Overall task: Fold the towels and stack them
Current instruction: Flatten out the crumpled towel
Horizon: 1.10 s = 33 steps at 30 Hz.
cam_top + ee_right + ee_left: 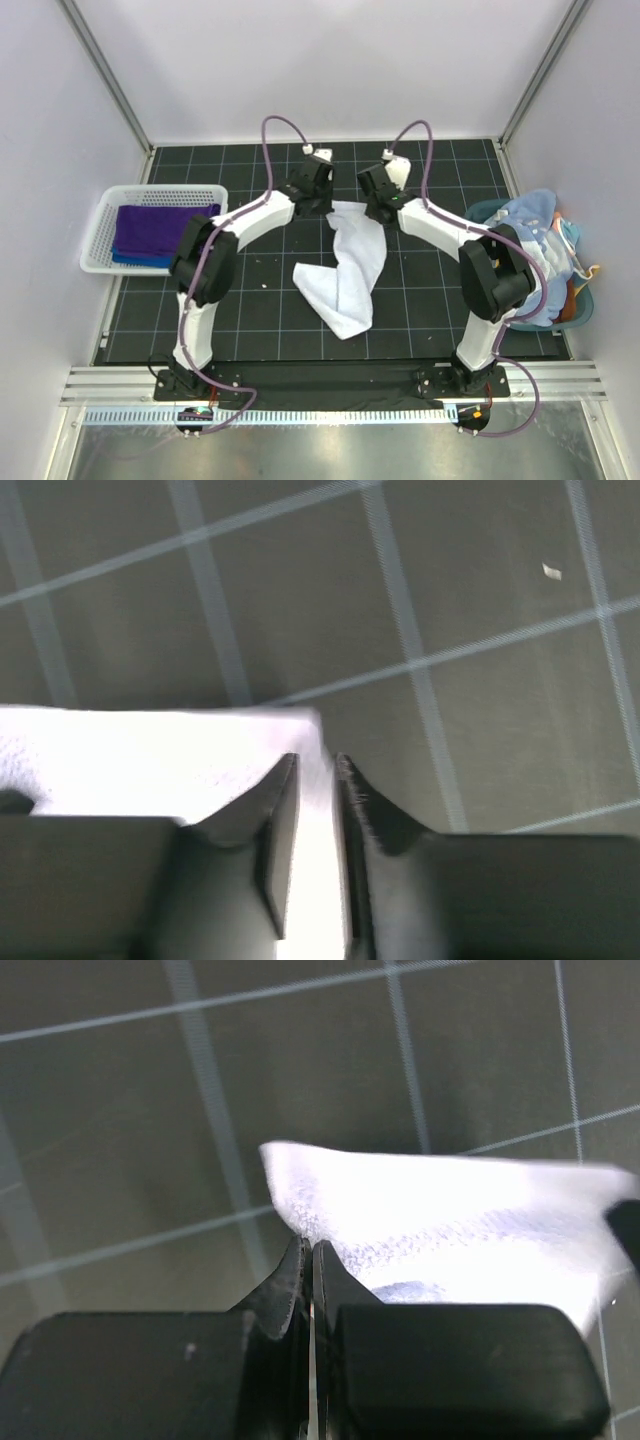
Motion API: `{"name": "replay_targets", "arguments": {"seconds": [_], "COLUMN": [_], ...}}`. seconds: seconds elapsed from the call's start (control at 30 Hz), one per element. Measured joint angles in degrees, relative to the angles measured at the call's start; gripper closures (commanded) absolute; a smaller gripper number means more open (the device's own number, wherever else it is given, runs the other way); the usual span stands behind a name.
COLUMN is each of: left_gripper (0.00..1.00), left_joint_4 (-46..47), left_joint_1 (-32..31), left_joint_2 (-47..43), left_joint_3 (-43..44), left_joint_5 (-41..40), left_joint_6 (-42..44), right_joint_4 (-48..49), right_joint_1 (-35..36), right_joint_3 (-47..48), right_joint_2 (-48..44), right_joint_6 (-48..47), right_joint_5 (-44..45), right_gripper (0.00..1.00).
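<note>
Entry 1, white towel [345, 270]: I log it at the middle of the mat [250, 300], between the two arms. It is crumpled and twisted. Its far edge is stretched between both grippers. The rest trails back toward the arm bases, with one flap lying out to the left.

Entry 2, left gripper [308, 1260]: I read it as closed down to a hairline, pinching the white towel's far-left corner. In the wrist view the cloth spreads out to the right of the fingertips.

Entry 3, right gripper [318, 770]: opening, letting go of the far-right corner. A strip of white fills the narrow slit between the fingers, and the rest of the cloth spreads to the left.

Entry 4, purple towel [160, 228]: folded, lying in the basket [98, 240] at the mat's left side.

Entry 5, blue towel [135, 260]: under the purple one, with only its near edge showing.

Entry 6, bin [480, 210]: teal, at the right, just beside the right arm, heaped with pale blue fabric. I cannot make out what the fabric is.
</note>
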Motion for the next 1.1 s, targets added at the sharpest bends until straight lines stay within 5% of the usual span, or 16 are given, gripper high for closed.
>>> {"name": "replay_targets", "arguments": {"seconds": [0.17, 0.43, 0.73, 1.0, 1.1], "left_gripper": [1.0, 1.0, 1.0, 1.0, 1.0], "left_joint_4": [-0.1, -1.6, -2.2, -2.3, -2.3], "left_joint_1": [2.4, 7.3, 7.9, 7.9, 8.0], "left_joint_2": [-9.4, -10.5, -10.5, -10.5, -10.5], "left_joint_3": [-7.5, -15.4, -16.1, -16.1, -16.1], "left_joint_5": [-4.4, -4.7, -1.9, -0.2, 1.0], "left_joint_6": [-0.1, -0.2, -0.2, -0.4, -0.6], "right_joint_4": [-0.9, -1.1, 5.7, 12.5, 14.3], "right_joint_1": [4.6, 3.0, -0.6, -1.0, -1.0], "right_joint_3": [4.6, 4.6, 3.7, 1.8, 1.2], "right_joint_2": [2.3, 5.6, 10.2, 12.1, 12.3], "right_joint_6": [-1.0, -1.1, 0.2, 0.9, 1.4], "right_joint_5": [2.5, 0.9, -12.8, -20.7, -22.7], "right_gripper": [0.45, 0.43, 0.36, 0.44, 0.62]}}
